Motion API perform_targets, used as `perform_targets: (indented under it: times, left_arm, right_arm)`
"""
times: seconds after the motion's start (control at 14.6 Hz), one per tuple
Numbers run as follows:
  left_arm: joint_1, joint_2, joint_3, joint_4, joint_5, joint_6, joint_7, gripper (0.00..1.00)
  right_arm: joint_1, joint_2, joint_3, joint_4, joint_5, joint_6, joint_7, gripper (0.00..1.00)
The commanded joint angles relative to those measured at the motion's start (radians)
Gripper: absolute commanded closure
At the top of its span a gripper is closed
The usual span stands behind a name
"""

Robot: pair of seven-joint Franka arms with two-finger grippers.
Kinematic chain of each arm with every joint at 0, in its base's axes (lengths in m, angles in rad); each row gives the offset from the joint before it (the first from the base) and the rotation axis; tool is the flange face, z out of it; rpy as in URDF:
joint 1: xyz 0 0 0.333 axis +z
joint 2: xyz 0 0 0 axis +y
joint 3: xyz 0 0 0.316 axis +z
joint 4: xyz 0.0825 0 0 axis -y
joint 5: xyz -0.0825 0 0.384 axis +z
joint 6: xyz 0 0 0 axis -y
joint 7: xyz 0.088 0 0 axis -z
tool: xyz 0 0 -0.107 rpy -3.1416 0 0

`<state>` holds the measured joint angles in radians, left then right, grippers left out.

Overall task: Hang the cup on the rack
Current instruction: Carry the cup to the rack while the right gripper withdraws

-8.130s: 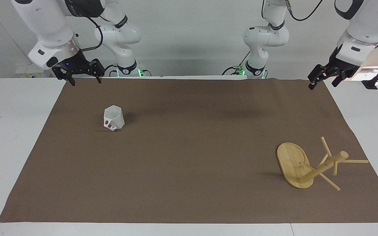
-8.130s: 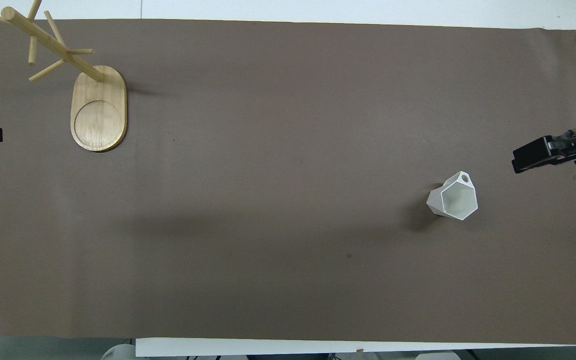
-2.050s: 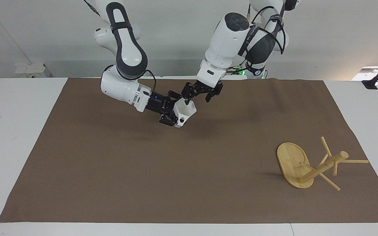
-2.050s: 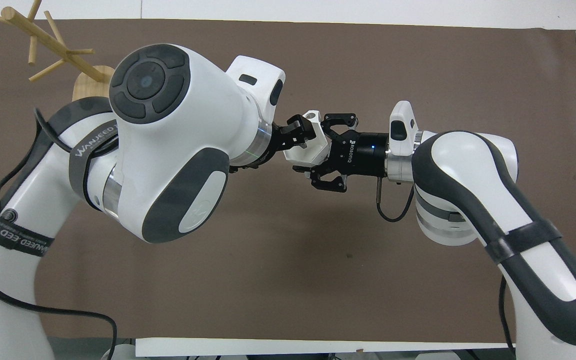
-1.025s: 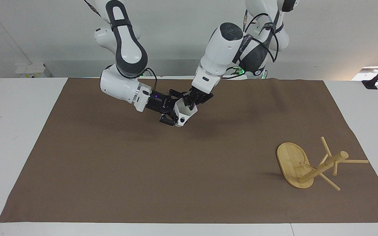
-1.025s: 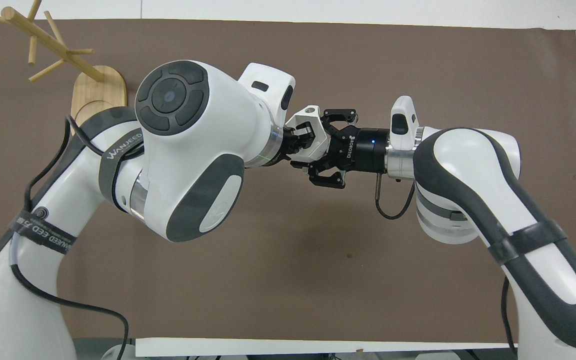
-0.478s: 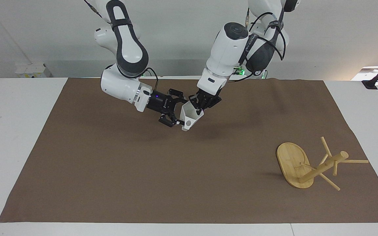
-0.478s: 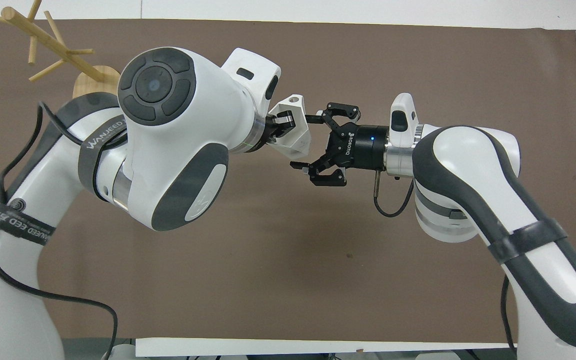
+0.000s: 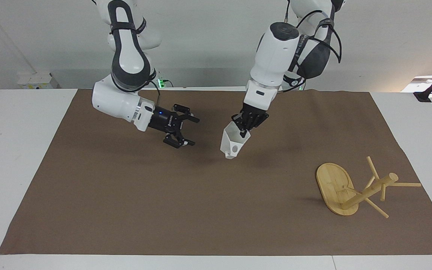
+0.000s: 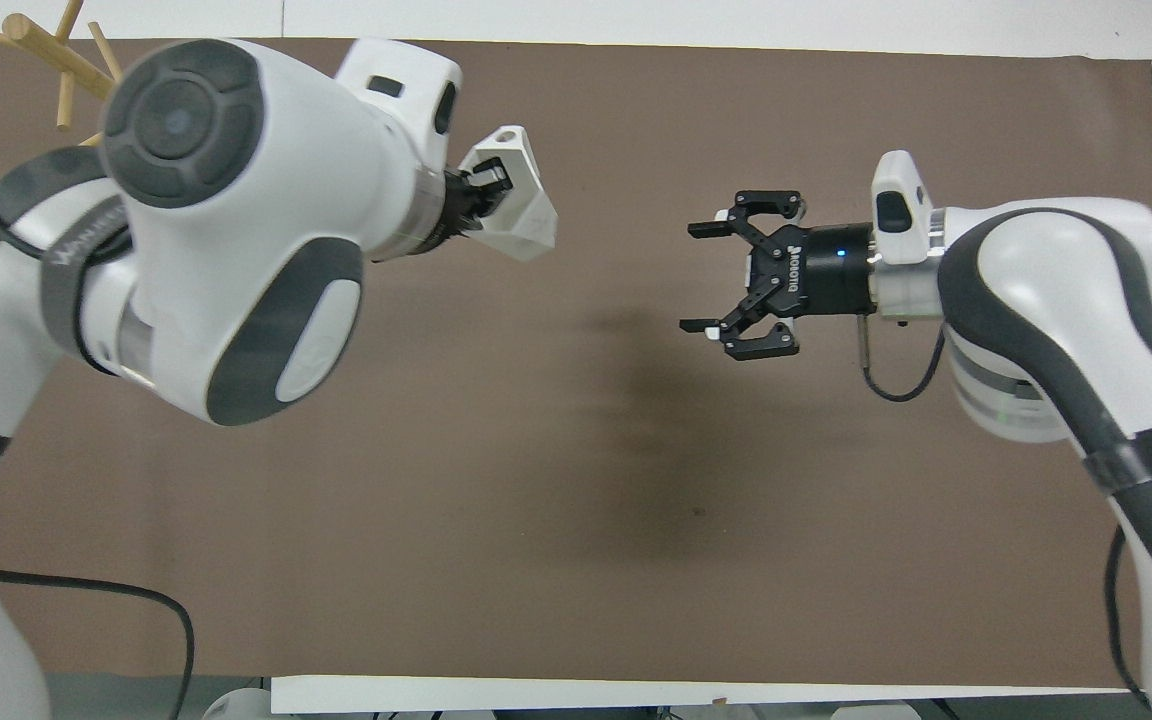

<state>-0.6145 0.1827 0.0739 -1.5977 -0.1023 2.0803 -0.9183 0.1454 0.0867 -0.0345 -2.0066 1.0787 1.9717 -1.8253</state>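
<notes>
The white faceted cup (image 9: 232, 143) hangs in the air over the middle of the brown mat, rim up and handle hole high. My left gripper (image 9: 243, 131) is shut on its rim. The overhead view shows the cup (image 10: 521, 205) at the left gripper (image 10: 489, 187). My right gripper (image 9: 194, 132) is open and empty, over the mat toward the right arm's end; it also shows in the overhead view (image 10: 691, 278). The bamboo rack (image 9: 366, 191) stands on its oval base (image 9: 332, 182) toward the left arm's end, farther from the robots. In the overhead view only the rack's top pegs (image 10: 36, 45) show past the left arm.
A brown mat (image 9: 163, 210) covers most of the white table (image 9: 13, 150). Nothing else lies on the mat. A black clamp (image 9: 424, 95) sits at the table's edge at the left arm's end.
The right gripper let go of the cup and drew back toward its own end. The left gripper, shut on the cup, carried it toward the left arm's end.
</notes>
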Motion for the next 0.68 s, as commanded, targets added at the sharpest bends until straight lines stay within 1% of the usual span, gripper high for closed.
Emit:
perform_targets:
  times: [0.0, 0.07, 0.2, 0.27, 0.34, 0.41, 0.55, 0.61]
  left_arm:
    - [0.116, -0.138, -0.005, -0.253, -0.026, 0.249, -0.051, 1.00]
    - [0.145, -0.147, -0.005, -0.299, -0.040, 0.321, -0.078, 1.00]
    - [0.202, -0.170, -0.006, -0.372, -0.057, 0.404, -0.079, 1.00]
    - [0.225, -0.173, -0.006, -0.393, -0.089, 0.440, -0.073, 1.00]
    - [0.243, -0.184, -0.006, -0.416, -0.111, 0.454, -0.071, 1.00]
    - [0.260, -0.189, -0.006, -0.435, -0.118, 0.468, -0.070, 1.00]
    - [0.289, -0.183, -0.006, -0.465, -0.129, 0.513, -0.068, 1.00]
    - [0.291, -0.180, -0.006, -0.479, -0.129, 0.529, -0.065, 1.00]
  right_arm:
    - [-0.104, -0.002, 0.008, 0.133, -0.254, -0.150, 0.177, 0.00]
    - [-0.130, -0.004, 0.007, 0.182, -0.354, -0.204, 0.267, 0.00]
    - [-0.150, -0.005, 0.007, 0.294, -0.547, -0.298, 0.493, 0.00]
    - [-0.150, -0.005, 0.007, 0.345, -0.636, -0.350, 0.630, 0.00]
    - [-0.151, -0.005, 0.007, 0.388, -0.690, -0.378, 0.761, 0.00]
    - [-0.150, -0.007, 0.005, 0.431, -0.727, -0.417, 0.846, 0.00]
    - [-0.145, -0.004, 0.008, 0.512, -0.856, -0.490, 0.961, 0.00]
    - [-0.145, -0.004, 0.008, 0.529, -0.906, -0.511, 1.047, 0.00]
